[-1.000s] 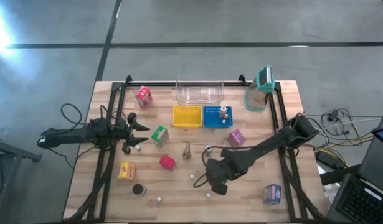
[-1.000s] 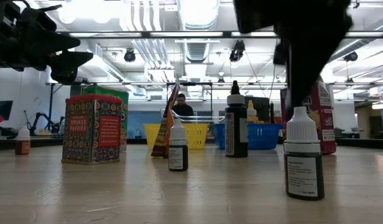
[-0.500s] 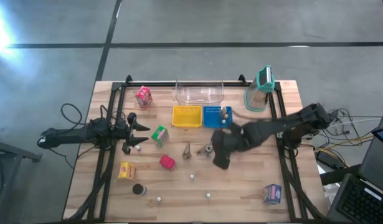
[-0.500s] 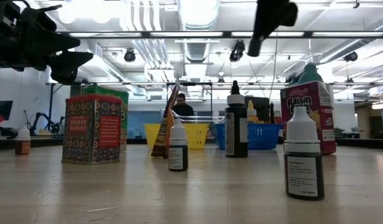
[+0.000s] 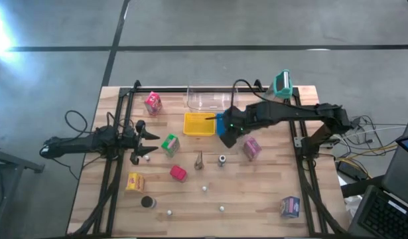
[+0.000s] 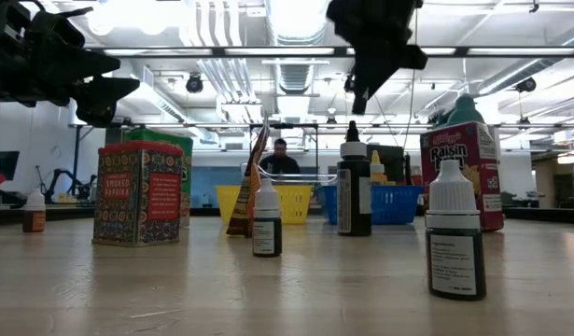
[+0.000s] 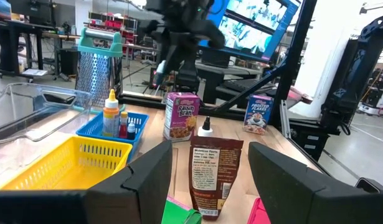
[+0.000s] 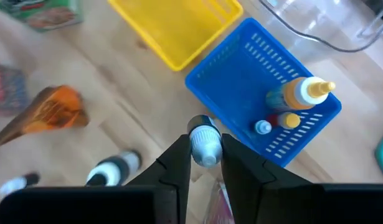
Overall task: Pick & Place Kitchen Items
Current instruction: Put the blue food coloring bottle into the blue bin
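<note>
Right gripper (image 8: 205, 163): clamped on a white-capped bottle (image 8: 205, 145), carried from the table's front to just beside the blue basket (image 5: 233, 126), at its front corner. No fewer bottles on the front boards than a second ago.

Blue basket contents: yellow-capped bottle (image 8: 298, 95), two smaller bottles beside it.

Yellow basket (image 5: 199, 123): touching the blue one.

Left gripper (image 5: 145, 145): parked at the left edge near the green carton (image 5: 169, 144), jaws parted, holding nothing; unchanged.

Pouch (image 5: 199, 160), black bottle (image 5: 221, 160), pink carton (image 5: 252, 149): on the boards, unmoved.
</note>
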You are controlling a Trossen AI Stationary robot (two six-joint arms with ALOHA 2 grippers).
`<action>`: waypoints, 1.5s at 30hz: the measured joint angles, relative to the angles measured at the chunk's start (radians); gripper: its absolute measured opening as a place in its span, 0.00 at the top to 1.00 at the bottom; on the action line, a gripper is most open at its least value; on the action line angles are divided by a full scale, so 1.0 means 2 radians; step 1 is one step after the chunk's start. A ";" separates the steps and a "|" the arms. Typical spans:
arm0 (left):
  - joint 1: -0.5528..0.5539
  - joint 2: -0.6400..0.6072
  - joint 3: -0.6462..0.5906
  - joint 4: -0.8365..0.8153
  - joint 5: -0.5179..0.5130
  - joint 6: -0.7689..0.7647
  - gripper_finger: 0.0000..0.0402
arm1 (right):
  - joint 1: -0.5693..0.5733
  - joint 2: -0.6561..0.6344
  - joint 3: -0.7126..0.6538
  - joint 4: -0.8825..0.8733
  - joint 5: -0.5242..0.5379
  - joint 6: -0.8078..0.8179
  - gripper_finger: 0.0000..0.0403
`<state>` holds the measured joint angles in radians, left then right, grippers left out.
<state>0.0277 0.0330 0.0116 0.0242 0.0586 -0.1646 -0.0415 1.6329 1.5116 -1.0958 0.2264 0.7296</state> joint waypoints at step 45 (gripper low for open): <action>0.000 0.000 0.000 -0.001 0.000 0.000 0.46 | -0.083 0.092 -0.110 0.088 -0.014 0.039 0.80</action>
<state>0.0280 0.0330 0.0113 0.0224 0.0586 -0.1646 -0.2071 1.8168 1.2920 -0.9204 0.1989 0.8084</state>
